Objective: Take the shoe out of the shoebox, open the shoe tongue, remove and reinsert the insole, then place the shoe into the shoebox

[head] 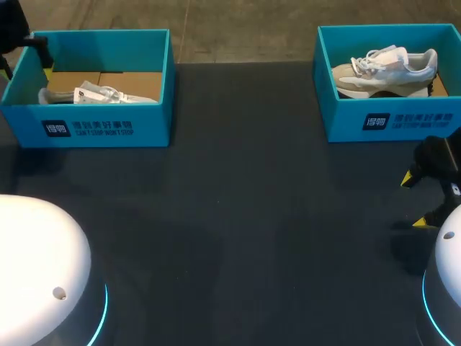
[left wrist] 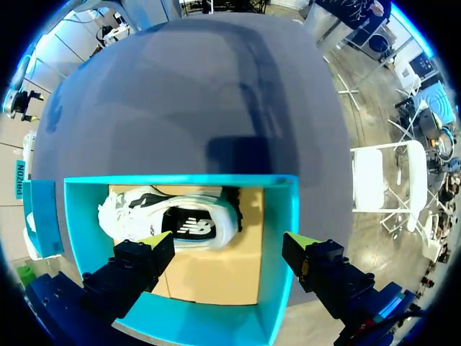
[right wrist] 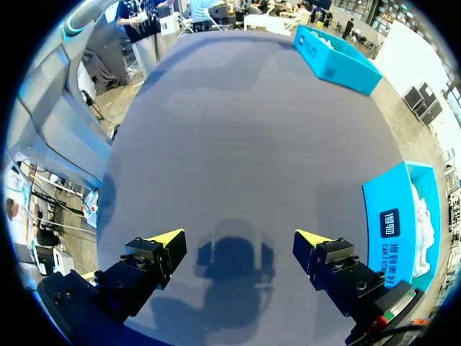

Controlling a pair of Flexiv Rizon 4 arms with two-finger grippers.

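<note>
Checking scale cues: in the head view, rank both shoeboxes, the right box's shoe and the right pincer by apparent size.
Left shoebox and right shoebox: they look alike, so no ranking between them.
Then the beige-and-white shoe.
Smallest: right pincer.

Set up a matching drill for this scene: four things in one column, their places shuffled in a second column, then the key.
Things
1. left gripper
2. right gripper
3. white shoe
4. white and beige shoe

Places
A. inside the right shoebox
B. over the bare table, open
C. inside the left shoebox
D. over the left shoebox, open

Pairs: 1-D, 2-B, 3-C, 4-A
</note>
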